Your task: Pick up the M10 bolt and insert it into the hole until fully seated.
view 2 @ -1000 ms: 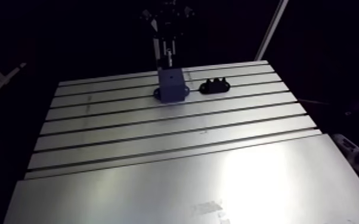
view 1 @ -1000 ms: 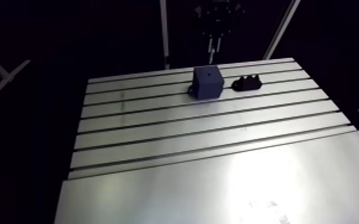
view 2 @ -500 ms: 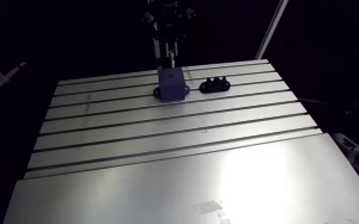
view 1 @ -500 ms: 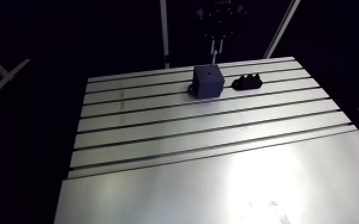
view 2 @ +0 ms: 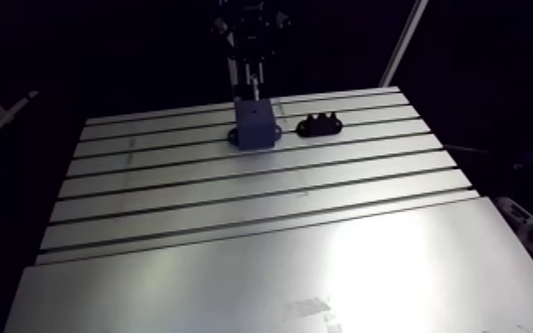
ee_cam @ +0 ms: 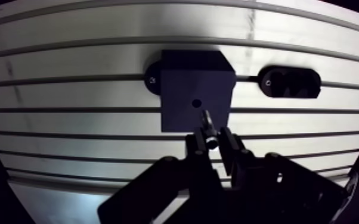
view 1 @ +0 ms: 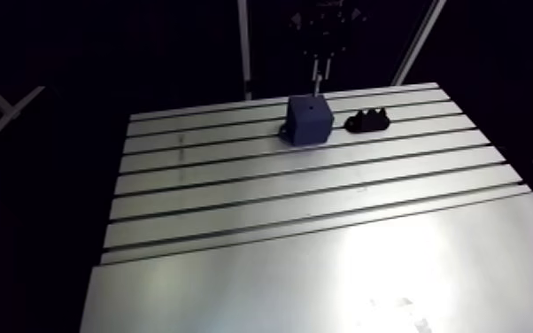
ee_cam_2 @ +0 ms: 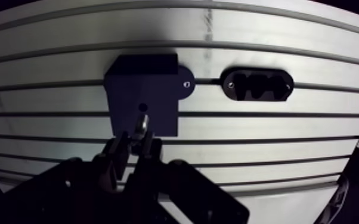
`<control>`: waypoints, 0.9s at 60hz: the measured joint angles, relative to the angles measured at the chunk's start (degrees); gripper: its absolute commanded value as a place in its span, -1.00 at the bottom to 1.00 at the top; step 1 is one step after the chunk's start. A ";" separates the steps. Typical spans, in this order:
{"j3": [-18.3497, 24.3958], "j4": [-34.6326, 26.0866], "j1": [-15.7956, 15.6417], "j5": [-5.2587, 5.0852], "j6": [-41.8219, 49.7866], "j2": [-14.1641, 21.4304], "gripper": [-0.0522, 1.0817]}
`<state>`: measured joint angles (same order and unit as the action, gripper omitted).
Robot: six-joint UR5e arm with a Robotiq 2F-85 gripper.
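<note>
Where the arm view looks down over the slotted worktop (view 1: 235,266), a dark blue block (view 1: 309,122) stands on the far part of it. A low black holder (view 1: 368,120) with three bumps lies just to the right of the block, apart from it. The tool (view 2: 251,69) hangs from above over the far edge of the block, and a thin pale shaft, the bolt (view 2: 253,89), points down from it toward the top of the block; its grip cannot be read in this view. In the wrist view the two fingers (ee_cam: 197,146) are closed on the head end of the bolt, which is held between them with its shank pointing ahead, toward the block. The tip of the bolt is over the top face of the block, very near to the small round hole (ee_cam: 196,103) but a little beside it, and it is not inside the hole; whether the tip touches the face I cannot tell. The block has a mounting tab with a screw (ee_cam: 152,80) on one side, and the black holder lies beyond its other side, along the same slot of the worktop.
</note>
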<state>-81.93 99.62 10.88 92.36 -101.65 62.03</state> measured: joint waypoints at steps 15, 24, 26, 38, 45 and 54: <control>-0.12 0.00 -0.01 -0.12 0.00 -0.10 0.99; -0.26 0.03 0.00 -0.12 0.00 -0.13 0.99; -0.30 0.04 -0.01 -0.12 0.01 -0.13 0.99; -0.59 0.08 0.01 -0.14 0.07 -0.19 0.99; -0.79 0.10 0.01 -0.17 0.08 -0.20 0.99; -1.03 0.11 0.02 -0.19 0.10 -0.25 0.99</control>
<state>-82.96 99.73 10.90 92.16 -101.55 61.78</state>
